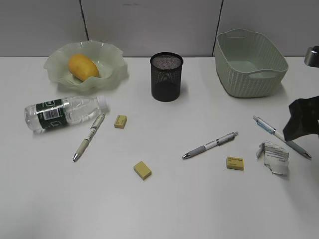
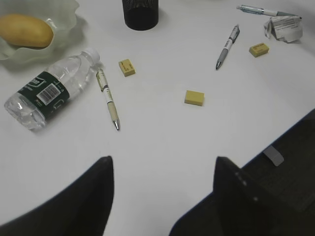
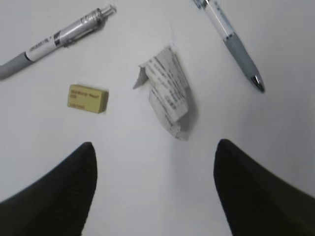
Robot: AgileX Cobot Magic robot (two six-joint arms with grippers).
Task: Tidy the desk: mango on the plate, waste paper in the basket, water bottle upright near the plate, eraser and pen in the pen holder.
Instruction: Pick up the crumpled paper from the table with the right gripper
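Note:
The mango [image 1: 83,66] lies in the wavy plate [image 1: 112,62] at back left. The water bottle [image 1: 65,113] lies on its side below the plate. The pen holder [image 1: 166,76] stands at back centre, the basket [image 1: 249,62] at back right. The waste paper [image 1: 275,156] lies at the right, also in the right wrist view [image 3: 167,91]. Three pens [image 1: 89,136] [image 1: 210,145] [image 1: 279,135] and three yellow erasers [image 1: 120,121] [image 1: 142,170] [image 1: 235,163] lie on the desk. My right gripper [image 3: 153,152] is open just above and short of the paper. My left gripper [image 2: 162,164] is open and empty.
In the exterior view only the dark right arm [image 1: 303,119] shows, at the right edge above the paper and the blue-grey pen. The desk's front edge [image 2: 290,130] shows in the left wrist view.

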